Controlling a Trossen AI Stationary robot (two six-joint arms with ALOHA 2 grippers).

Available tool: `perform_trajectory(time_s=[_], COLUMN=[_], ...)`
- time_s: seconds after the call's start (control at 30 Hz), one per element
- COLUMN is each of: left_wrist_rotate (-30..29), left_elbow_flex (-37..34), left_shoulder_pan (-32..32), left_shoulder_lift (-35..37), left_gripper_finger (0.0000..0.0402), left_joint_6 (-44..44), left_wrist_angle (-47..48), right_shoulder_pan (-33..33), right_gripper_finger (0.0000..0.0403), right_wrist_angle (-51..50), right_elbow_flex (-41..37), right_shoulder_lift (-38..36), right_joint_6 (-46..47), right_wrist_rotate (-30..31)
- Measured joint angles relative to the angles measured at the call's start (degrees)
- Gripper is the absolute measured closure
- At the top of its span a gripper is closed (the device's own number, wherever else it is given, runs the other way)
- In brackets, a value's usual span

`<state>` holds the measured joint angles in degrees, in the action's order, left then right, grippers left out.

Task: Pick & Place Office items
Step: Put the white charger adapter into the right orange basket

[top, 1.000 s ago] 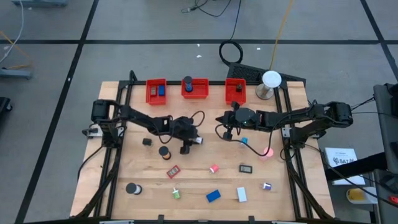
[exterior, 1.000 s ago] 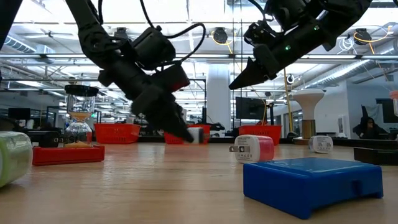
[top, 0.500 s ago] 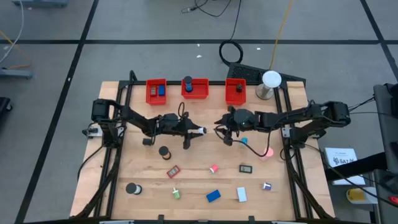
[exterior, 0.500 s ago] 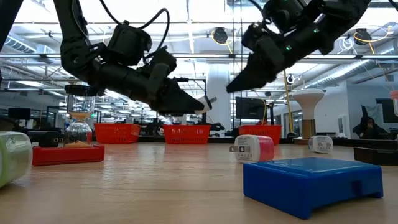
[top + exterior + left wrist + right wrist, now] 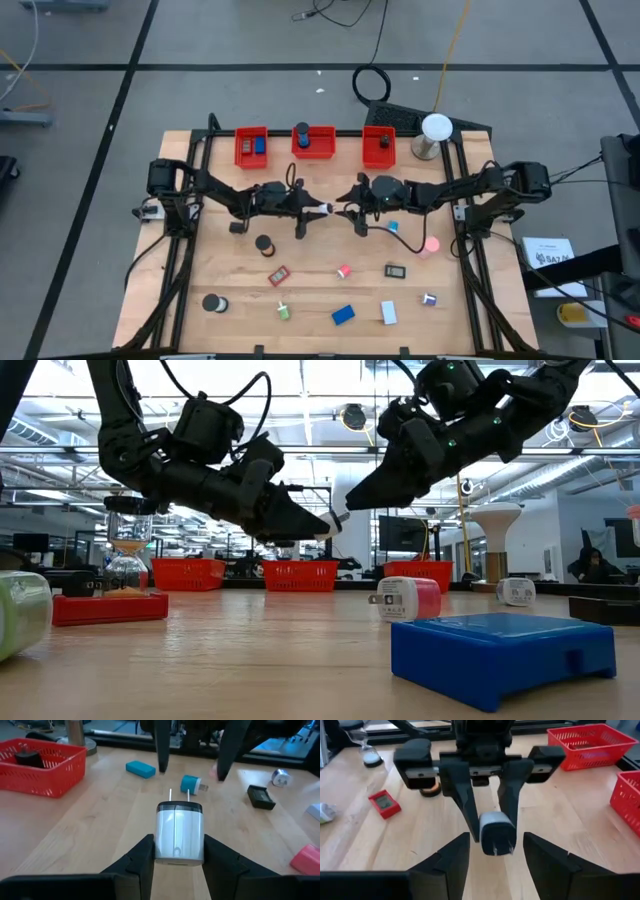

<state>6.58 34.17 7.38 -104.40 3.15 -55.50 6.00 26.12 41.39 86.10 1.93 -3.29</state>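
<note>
White charger plug (image 5: 179,834) sits clamped btwn left gripper (image 5: 322,210) fingers (image 5: 136,859), prongs pointing fwd toward right gripper (image 5: 346,209), held above counter (image 5: 200,270) at its middle. Right gripper faces it head-on, fingers (image 5: 451,860) apart, just beside plug tip, not gripping. Other office items: blue block (image 5: 343,315) at 6 o'clock on counter, pink bit (image 5: 344,271) just above it, black roll (image 5: 264,244) toward 8 o'clock of plug, small blue plug (image 5: 190,784) near right arm. Three red bins (image 5: 317,143) along 12 o'clock edge; white dome (image 5: 435,128) at 1 o'clock.
</note>
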Motion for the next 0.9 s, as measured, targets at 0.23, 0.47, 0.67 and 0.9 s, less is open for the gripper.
perform_trajectory(time_s=[0.23, 0.47, 0.67, 0.9], left_wrist_rotate=[0.90, 0.88, 1.15, 1.26], left_elbow_flex=[0.02, 0.02, 0.02, 0.00], left_shoulder_pan=[0.00, -0.13, -0.17, -0.17], left_shoulder_lift=[0.00, 0.00, 0.02, 0.02], left_gripper_finger=[0.0269, 0.0268, 0.0268, 0.0266], left_joint_6=[0.38, 0.47, 0.51, 0.65], left_wrist_angle=[-2.08, -2.56, -3.29, -4.40], right_shoulder_pan=[0.00, 0.00, 0.09, 0.37], right_gripper_finger=[0.0249, 0.0265, 0.0305, 0.0366], right_wrist_angle=[0.71, 1.74, 2.76, 2.91], right_elbow_flex=[0.00, -0.04, -0.04, -0.04], right_shoulder_lift=[0.58, 1.17, 1.17, 1.14], right_joint_6=[0.73, 1.52, 1.94, 1.93], right_wrist_rotate=[0.09, -0.17, -2.70, -2.86])
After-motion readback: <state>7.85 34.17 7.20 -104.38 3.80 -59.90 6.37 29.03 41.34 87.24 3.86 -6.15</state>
